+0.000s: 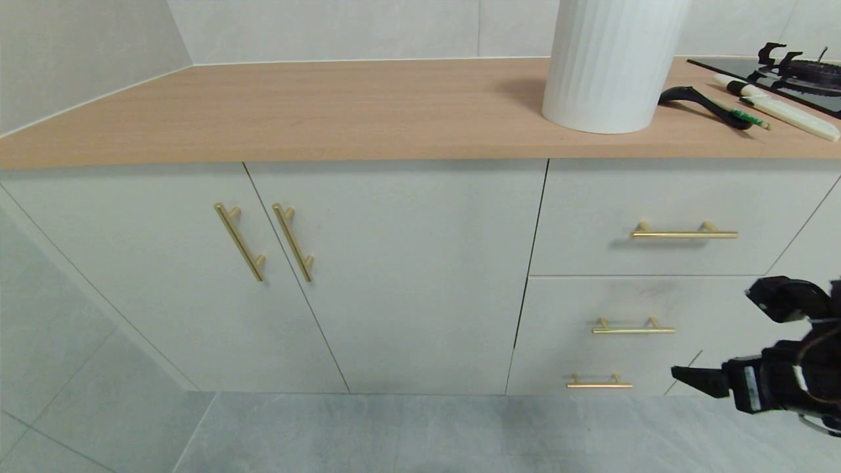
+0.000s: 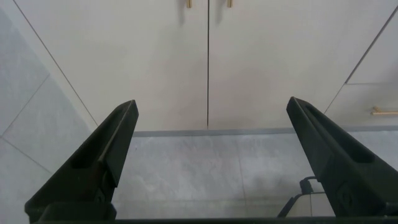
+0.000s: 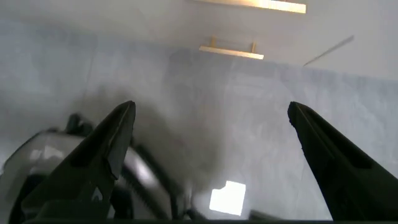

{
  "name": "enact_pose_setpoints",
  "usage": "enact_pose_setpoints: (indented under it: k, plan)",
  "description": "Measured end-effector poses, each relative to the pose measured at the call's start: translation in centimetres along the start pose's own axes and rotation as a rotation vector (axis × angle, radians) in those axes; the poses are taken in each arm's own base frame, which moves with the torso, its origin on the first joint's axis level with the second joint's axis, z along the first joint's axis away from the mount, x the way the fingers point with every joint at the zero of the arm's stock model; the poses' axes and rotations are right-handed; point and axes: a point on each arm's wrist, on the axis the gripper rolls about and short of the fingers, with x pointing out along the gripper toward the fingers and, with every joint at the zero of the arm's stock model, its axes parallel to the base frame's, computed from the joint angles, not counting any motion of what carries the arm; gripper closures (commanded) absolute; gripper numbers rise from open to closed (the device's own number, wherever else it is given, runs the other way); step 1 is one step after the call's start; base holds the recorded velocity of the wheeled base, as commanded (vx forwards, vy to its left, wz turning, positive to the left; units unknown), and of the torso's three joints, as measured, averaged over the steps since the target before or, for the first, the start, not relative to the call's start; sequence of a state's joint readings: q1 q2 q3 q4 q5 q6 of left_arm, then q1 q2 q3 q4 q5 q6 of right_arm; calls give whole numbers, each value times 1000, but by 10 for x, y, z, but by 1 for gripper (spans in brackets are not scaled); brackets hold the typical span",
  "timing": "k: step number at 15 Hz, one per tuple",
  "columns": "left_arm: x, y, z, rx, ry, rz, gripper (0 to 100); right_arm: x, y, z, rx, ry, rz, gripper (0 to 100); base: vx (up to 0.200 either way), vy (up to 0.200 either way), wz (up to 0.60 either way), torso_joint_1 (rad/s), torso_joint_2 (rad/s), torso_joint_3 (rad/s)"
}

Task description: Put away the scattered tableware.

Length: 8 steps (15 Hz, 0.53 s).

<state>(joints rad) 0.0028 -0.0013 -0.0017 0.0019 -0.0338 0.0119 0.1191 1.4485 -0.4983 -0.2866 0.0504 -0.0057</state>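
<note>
Scattered tableware lies on the wooden countertop at the far right: a black-handled utensil, a thin green-tipped stick and a long white knife-like piece. My right gripper hangs low at the right, in front of the lower drawers, open and holding nothing. In the right wrist view its fingers spread wide over the floor. My left gripper is open too, nothing in it, facing the bottom of the cabinet doors and the floor.
A tall white ribbed container stands on the counter beside the tableware. A black hob sits at the far right corner. Below are two doors with gold handles and three drawers, all closed. The floor is grey tile.
</note>
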Motion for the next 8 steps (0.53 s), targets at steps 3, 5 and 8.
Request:
enact_pose_setpoints:
  k: [3,5,8]
  plan:
    - [0,0,0,0,0,0,0,50,-5,39,4,-31,-25,0,0,0,0,0,0,0]
    - [0,0,0,0,0,0,0,76,-10,41,10,3,-37,0,0,0,0,0,0,0]
    - [0,0,0,0,0,0,0,108,-21,37,7,-5,-81,0,0,0,0,0,0,0]
